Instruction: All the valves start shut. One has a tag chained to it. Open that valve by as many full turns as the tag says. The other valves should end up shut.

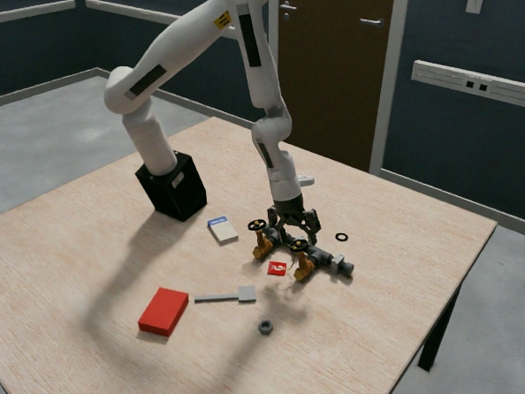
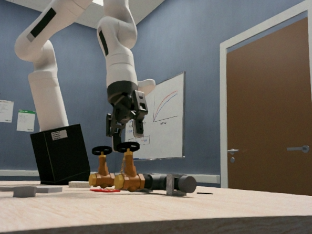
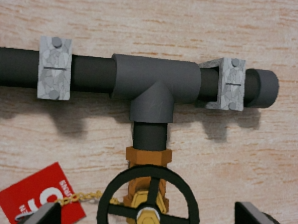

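Two brass valves with black handwheels stand on a dark grey pipe (image 1: 324, 255) (image 2: 157, 182) (image 3: 90, 72) clamped to the table. A red tag (image 1: 277, 268) (image 2: 105, 190) (image 3: 42, 192) hangs by a gold chain (image 3: 80, 197) from the valve nearer the pipe's capped end (image 1: 299, 245) (image 2: 128, 147) (image 3: 148, 195). The tag's white figure is cut off in the wrist view. The other valve (image 1: 256, 224) (image 2: 102, 150) stands beside it. My gripper (image 1: 299, 238) (image 2: 127, 137) (image 3: 148, 216) is open and empty, pointing down, its fingertips on either side of the tagged handwheel, just above its level.
A red block (image 1: 163, 310), a grey hammer-like tool (image 1: 225, 296) and a grey nut (image 1: 265, 324) lie at the front. A blue-and-white box (image 1: 223, 230) lies left of the valves and a black ring (image 1: 341, 237) right of them. The black arm base (image 1: 172, 185) (image 2: 60, 155) stands at the back left.
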Robot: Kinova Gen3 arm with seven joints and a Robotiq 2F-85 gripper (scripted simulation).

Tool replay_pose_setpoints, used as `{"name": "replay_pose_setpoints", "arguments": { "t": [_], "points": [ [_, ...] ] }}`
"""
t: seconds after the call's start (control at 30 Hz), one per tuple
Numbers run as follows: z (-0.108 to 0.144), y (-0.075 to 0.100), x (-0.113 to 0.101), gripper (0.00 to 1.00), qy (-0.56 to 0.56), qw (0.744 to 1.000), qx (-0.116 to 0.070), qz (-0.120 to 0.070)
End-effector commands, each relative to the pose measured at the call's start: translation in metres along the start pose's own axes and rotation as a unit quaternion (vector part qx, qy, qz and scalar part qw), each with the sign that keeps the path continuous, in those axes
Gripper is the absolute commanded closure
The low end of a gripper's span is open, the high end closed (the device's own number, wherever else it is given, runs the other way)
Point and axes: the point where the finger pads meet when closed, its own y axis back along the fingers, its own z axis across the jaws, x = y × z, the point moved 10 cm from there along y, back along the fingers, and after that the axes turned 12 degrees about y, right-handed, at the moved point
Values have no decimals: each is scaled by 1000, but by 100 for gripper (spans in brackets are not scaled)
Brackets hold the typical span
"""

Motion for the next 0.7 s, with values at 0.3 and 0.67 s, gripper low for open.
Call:
{"name": "replay_pose_setpoints", "arguments": {
  "t": [0.3,0.67],
  "points": [
    [1,-11,0,0,0,1000,-1,0],
    [1,-11,0,41,0,1000,-1,0]
  ]
}}
